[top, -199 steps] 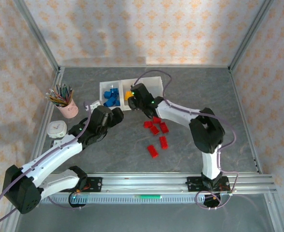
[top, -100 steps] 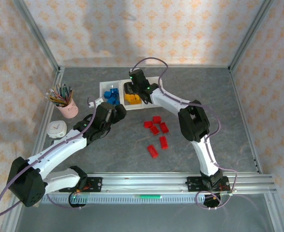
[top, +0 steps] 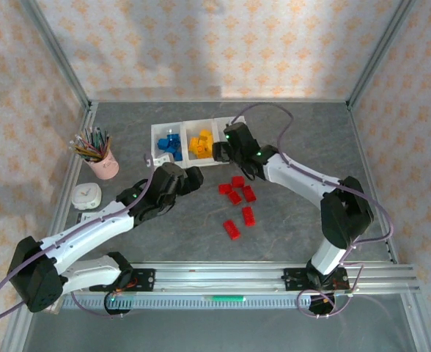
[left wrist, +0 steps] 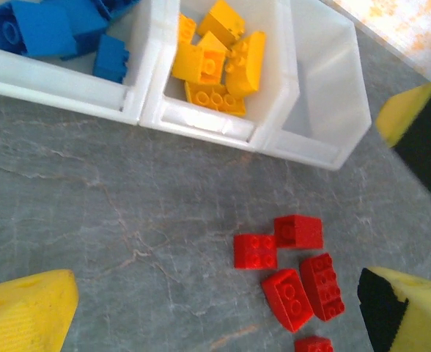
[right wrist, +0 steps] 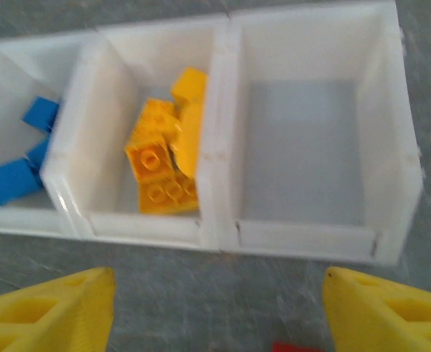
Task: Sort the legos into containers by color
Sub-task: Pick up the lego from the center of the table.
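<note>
One grey bench [top: 311,154] carries all items. Three joined white containers [right wrist: 219,147] sit in the upper centre of the top view. Blue legos [left wrist: 36,29] are in the left bin, yellow legos [right wrist: 160,165] in the middle one, and the right bin is bare.

The left gripper [top: 193,178] hovers just below the bins, jaws spread wide, holding nothing. The right gripper [right wrist: 217,286] hangs at the front wall of the right bin, jaws well apart, likewise empty.

Red legos [top: 236,192] lie loose on the bench below the bins, four clustered and two further down.

Assessment: the reds are unsorted and belong in the bare bin. Recommended:
- Take an outlying brick first.
- Close across its flat sides.
- Work one arm at a time, given the close quarters.
- Release low inside the bin.
</note>
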### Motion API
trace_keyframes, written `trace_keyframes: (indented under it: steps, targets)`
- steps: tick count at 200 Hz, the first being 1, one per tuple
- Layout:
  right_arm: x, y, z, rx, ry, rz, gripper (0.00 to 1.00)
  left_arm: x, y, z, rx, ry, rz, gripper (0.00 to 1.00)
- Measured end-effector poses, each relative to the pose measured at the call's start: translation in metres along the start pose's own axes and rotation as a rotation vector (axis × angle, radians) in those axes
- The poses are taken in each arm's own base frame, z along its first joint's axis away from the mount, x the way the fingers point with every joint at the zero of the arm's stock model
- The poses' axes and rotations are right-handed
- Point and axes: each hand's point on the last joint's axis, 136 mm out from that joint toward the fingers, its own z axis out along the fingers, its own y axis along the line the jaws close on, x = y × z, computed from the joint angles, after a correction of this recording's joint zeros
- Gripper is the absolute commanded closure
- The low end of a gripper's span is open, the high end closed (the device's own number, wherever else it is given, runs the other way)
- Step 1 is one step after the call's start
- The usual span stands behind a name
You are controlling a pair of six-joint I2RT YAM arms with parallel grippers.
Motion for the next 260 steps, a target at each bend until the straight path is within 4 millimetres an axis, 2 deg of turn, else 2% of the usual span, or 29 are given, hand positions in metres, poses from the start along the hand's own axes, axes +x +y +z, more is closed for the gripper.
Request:
trace_keyframes:
  steps: [33, 52, 88, 128, 165, 178, 200, 219, 240, 260]
  targets:
    - [0.06, -0.027, 0.012, 0.07, 0.135, 0.0, 0.21, 0.019, 0.004, 0.002, 0.012, 0.024, -0.004, 0.01]
    - [0.078, -0.034, 0.016, 0.09, 0.177, -0.002, 0.21, 0.027, 0.011, 0.005, 0.001, 0.035, -0.013, 0.01]
    - [0.09, -0.039, 0.027, 0.112, 0.207, -0.008, 0.23, 0.031, 0.013, 0.008, 0.005, 0.036, -0.038, 0.01]
    - [0.106, -0.05, 0.042, 0.164, 0.24, -0.025, 0.35, 0.03, 0.011, 0.008, 0.016, 0.029, -0.053, 0.01]
    - [0.113, -0.051, 0.055, 0.174, 0.254, -0.036, 0.57, 0.031, 0.012, 0.008, 0.014, 0.029, -0.056, 0.01]
    - [0.111, -0.051, 0.055, 0.174, 0.248, -0.04, 0.62, 0.03, 0.012, 0.009, 0.012, 0.027, -0.056, 0.01]
    - [0.106, -0.049, 0.055, 0.168, 0.239, -0.047, 0.64, 0.03, 0.012, 0.009, 0.012, 0.026, -0.056, 0.01]
    - [0.094, -0.045, 0.05, 0.157, 0.216, -0.047, 0.65, 0.03, 0.012, 0.009, 0.011, 0.026, -0.055, 0.01]
    - [0.065, -0.038, 0.041, 0.135, 0.153, -0.038, 0.65, 0.028, 0.011, 0.009, 0.011, 0.021, -0.056, 0.01]
    - [0.027, -0.034, 0.035, 0.116, 0.074, -0.012, 0.65, 0.021, 0.004, 0.009, 0.014, 0.003, -0.059, 0.01]
